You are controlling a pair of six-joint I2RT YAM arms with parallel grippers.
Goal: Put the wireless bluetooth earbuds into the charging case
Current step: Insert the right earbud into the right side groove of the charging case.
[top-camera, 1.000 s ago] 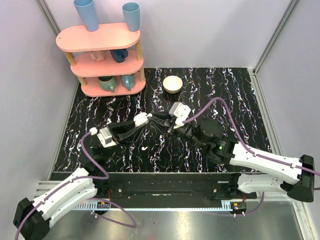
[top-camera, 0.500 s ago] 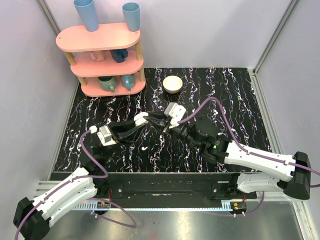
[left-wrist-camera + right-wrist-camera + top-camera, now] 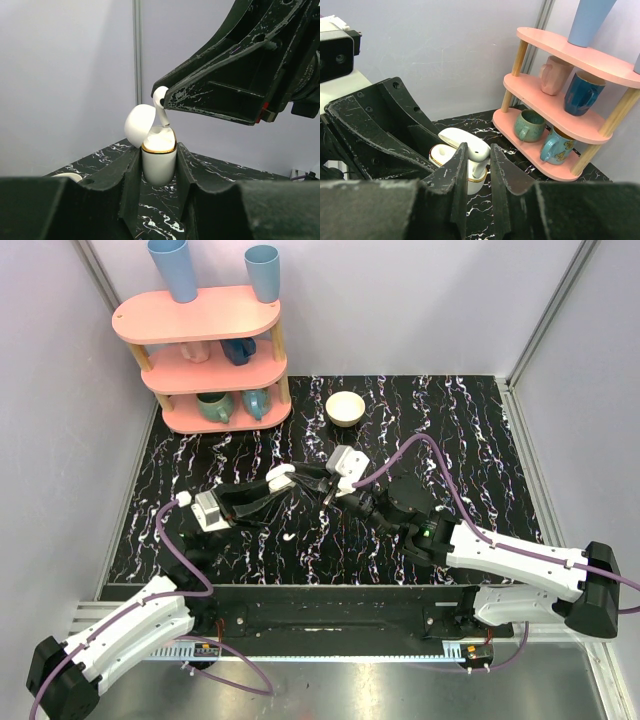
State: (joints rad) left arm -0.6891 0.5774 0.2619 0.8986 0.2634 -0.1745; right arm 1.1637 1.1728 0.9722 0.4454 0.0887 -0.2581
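My left gripper (image 3: 159, 161) (image 3: 282, 483) is shut on the charging case (image 3: 159, 167) (image 3: 440, 156) (image 3: 281, 477). It holds the white case upright well above the table, lid tipped open. My right gripper (image 3: 478, 150) (image 3: 325, 487) is shut on one of the wireless bluetooth earbuds (image 3: 161, 107) (image 3: 478, 169). That earbud hangs stem-down, its tip inside the case's gold-rimmed mouth. The socket beside it looks empty. A small white piece (image 3: 288, 537) lies on the table nearer the arm bases and looks like the second earbud.
A pink three-tier shelf (image 3: 205, 360) (image 3: 570, 125) with mugs and blue cups stands at the back left. A small white bowl (image 3: 346, 407) sits behind the grippers. Walls close the table on three sides, and both arms cross its middle.
My right gripper has carried the earbud left and down until its stem meets the open case. My left gripper has barely moved with the case.
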